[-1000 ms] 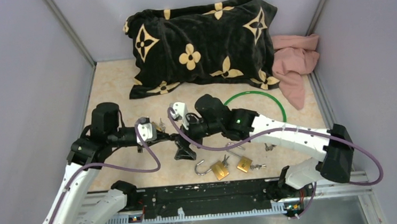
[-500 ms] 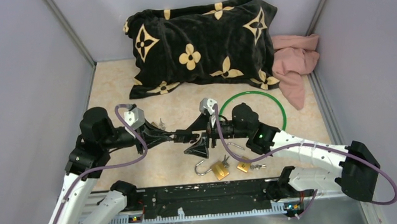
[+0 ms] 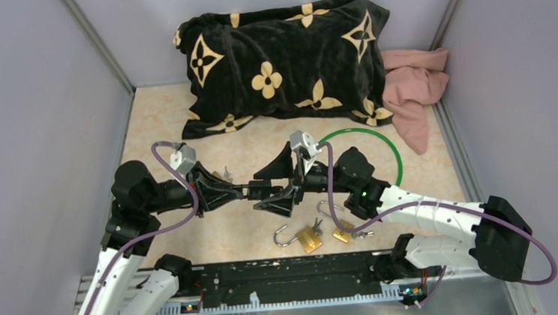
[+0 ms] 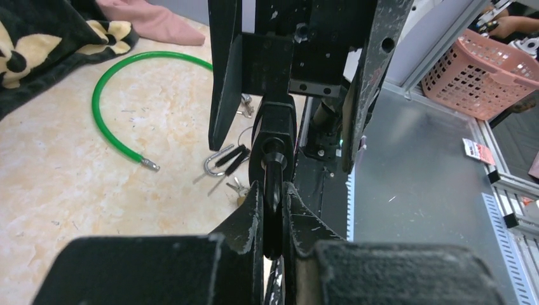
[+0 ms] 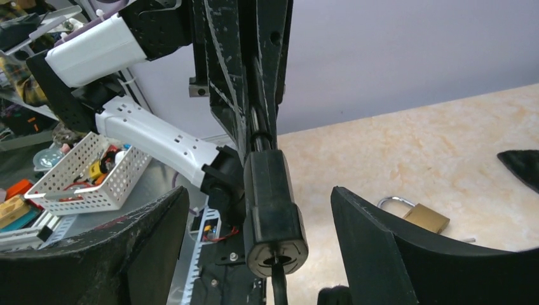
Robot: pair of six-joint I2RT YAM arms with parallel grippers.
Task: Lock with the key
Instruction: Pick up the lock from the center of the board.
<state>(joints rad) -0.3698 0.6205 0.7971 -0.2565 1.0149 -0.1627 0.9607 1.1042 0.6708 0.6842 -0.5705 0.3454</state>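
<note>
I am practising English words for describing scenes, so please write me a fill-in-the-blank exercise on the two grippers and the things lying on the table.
1. The left gripper holds the black lock cylinder with its jaws ___.
2. The right gripper has its jaws ___, one on each side of that cylinder.
3. The cable lying curved on the table is ___ in colour.
4. ___ brass padlocks lie near the arms' bases.

Missing words: shut; open; green; two.

Left arm (image 3: 102, 288) and right arm (image 3: 430, 209): white link shells, black joints, purple cables (image 3: 156, 147); left gripper (image 3: 252, 192) and right gripper (image 3: 267, 192) black, with triangular fingers.
</note>
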